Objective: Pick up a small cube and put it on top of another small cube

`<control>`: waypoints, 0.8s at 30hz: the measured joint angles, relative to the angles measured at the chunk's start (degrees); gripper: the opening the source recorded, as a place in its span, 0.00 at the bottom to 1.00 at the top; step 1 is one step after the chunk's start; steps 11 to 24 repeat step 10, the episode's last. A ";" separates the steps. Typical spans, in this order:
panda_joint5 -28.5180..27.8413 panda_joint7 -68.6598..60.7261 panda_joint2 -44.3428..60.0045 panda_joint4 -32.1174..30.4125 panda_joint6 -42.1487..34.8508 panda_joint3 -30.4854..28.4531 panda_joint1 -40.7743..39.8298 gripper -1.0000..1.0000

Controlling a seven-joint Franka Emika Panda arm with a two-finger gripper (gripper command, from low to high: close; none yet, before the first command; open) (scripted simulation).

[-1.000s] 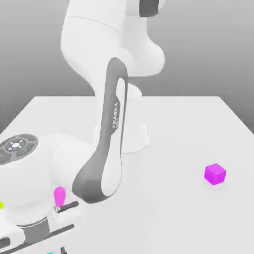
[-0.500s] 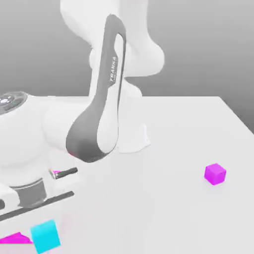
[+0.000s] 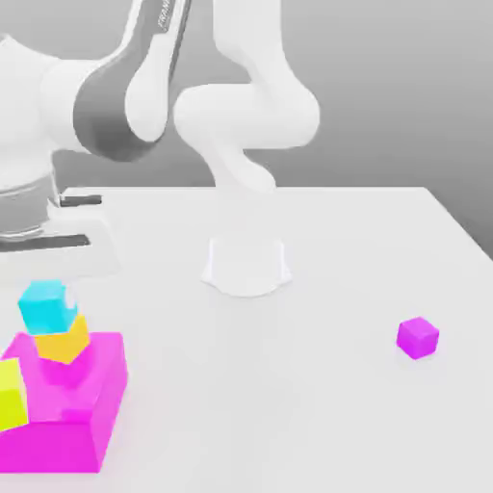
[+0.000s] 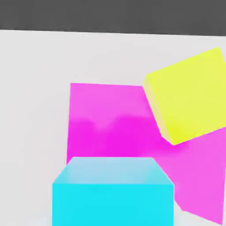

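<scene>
The small cyan cube (image 3: 46, 306) hangs slightly tilted close to the orange-yellow cube (image 3: 64, 340), which rests on a big magenta block (image 3: 72, 409) at the exterior view's left. My gripper (image 3: 43, 246) holds the cyan cube between its fingers. In the hand view the cyan cube (image 4: 112, 192) is close below the camera and covers the orange-yellow cube.
A yellow-green cube (image 3: 10, 395) lies on the magenta block (image 4: 106, 121) beside the orange-yellow cube, also seen as the yellow-green cube (image 4: 190, 95) in the hand view. A small purple-magenta cube (image 3: 417, 337) stands alone at the exterior view's right. The arm's base (image 3: 246, 265) is at the table's middle.
The arm has lifted and swung upward, uncovering the magenta block. The cyan cube, carried low at the front half a second ago, is now held higher, close to the orange-yellow cube.
</scene>
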 joint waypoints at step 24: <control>-0.24 1.42 3.98 -5.78 10.70 -0.66 -2.06 1.00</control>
